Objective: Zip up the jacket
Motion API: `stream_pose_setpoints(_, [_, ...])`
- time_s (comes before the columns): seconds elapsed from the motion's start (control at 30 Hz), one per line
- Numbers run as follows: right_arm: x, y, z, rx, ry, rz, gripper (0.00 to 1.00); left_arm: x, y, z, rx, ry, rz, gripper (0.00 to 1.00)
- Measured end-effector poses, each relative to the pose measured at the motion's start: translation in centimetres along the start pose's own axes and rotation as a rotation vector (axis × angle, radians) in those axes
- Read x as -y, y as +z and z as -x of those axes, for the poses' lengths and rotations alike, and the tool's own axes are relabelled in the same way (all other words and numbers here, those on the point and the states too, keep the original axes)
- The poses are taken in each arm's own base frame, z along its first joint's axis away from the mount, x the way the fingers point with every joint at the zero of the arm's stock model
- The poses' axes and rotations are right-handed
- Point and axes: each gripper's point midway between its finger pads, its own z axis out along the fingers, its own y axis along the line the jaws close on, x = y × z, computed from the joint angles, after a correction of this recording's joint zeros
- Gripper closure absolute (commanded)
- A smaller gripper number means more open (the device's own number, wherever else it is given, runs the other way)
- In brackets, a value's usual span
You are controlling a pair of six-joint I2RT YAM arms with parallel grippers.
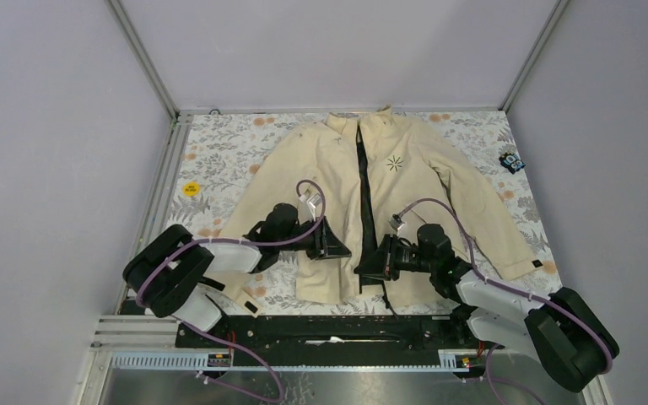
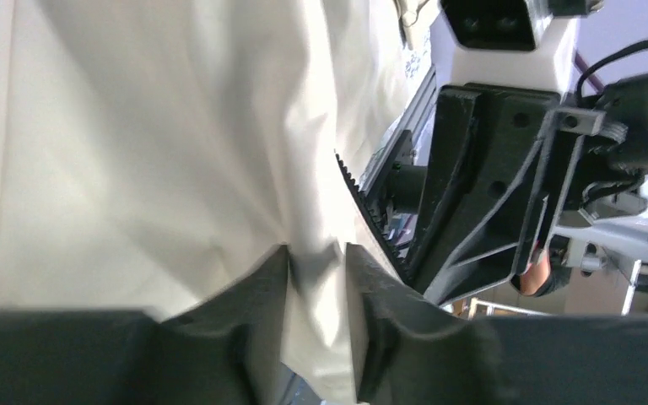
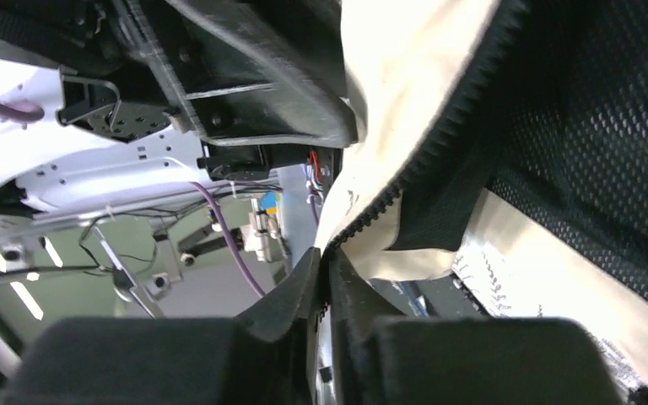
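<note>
Grey walls (image 1: pixel 51 126) closed in a table draped with a floral cloth (image 1: pixel 228 156). On it we saw the jacket (image 1: pixel 422 186) spread flat, front up, with its collar toward the far wall, its hem toward the arm bases and its sleeves angled out to either side. It was cream-beige all over. Its dark zipper (image 1: pixel 364 202) stood open down the middle, and the right wrist view showed the black mesh lining (image 3: pixel 591 126) behind it.

Both arms reached in over the hem. The left gripper (image 2: pixel 316 287) had its jaws partly open, with a fold of cream cloth loose between them on its own side of the opening. The right gripper (image 3: pixel 322 287) was closed almost completely on the other front edge, just where the zipper teeth (image 3: pixel 439 143) ran down to its fingertips.

A small dark star-like logo (image 1: pixel 395 163) sat on the chest (we could read no lettering with it), and a black cuff tab (image 1: pixel 538 265) marked one sleeve end. Near the cloth's left edge lay a round yellow sticker (image 1: pixel 190 188), its print too small for us to read.
</note>
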Motion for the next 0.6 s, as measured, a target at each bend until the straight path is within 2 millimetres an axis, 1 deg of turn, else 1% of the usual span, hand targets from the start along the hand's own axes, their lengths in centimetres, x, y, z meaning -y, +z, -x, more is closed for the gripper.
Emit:
stream_pose_setpoints(0.13, [1.1, -0.5, -0.6, -0.006, 0.005, -0.046, 1.00, 0.0, -0.5, 0.5, 0.004, 0.049, 0.064, 0.28])
stream_pose_setpoints(0.17, [1.9, -0.6, -0.8, -0.005, -0.002, -0.080, 1.00, 0.2, -0.8, 0.9, 0.012, 0.067, 0.092, 0.22])
stream_pose_setpoints(0.2, [2.4, -0.8, -0.8, -0.006, -0.011, -0.107, 1.00, 0.3, -1.0, 1.3, 0.022, 0.091, 0.115, 0.19])
stream_pose_setpoints(0.33, [5.2, -1.6, -0.1, 0.027, -0.056, -0.291, 1.00, 0.7, -2.9, 3.3, 0.089, 0.178, 0.248, 0.15])
stream_pose_setpoints(0.4, [6.2, -2.1, 0.4, 0.042, -0.085, -0.378, 1.00, 0.2, -4.1, 4.4, 0.123, 0.203, 0.345, 0.15])
stream_pose_setpoints(0.43, [6.7, -2.3, 0.6, 0.043, -0.099, -0.413, 1.00, -0.4, -4.6, 4.7, 0.134, 0.205, 0.390, 0.16])
stream_pose_setpoints(0.5, [7.4, -2.4, 0.7, 0.034, -0.116, -0.452, 1.00, -2.5, -5.5, 4.9, 0.135, 0.192, 0.493, 0.20])
stream_pose_setpoints(0.6, [8.7, -2.5, 0.3, 0.002, -0.117, -0.492, 1.00, -6.7, -6.4, 3.6, 0.075, 0.138, 0.649, 0.26])
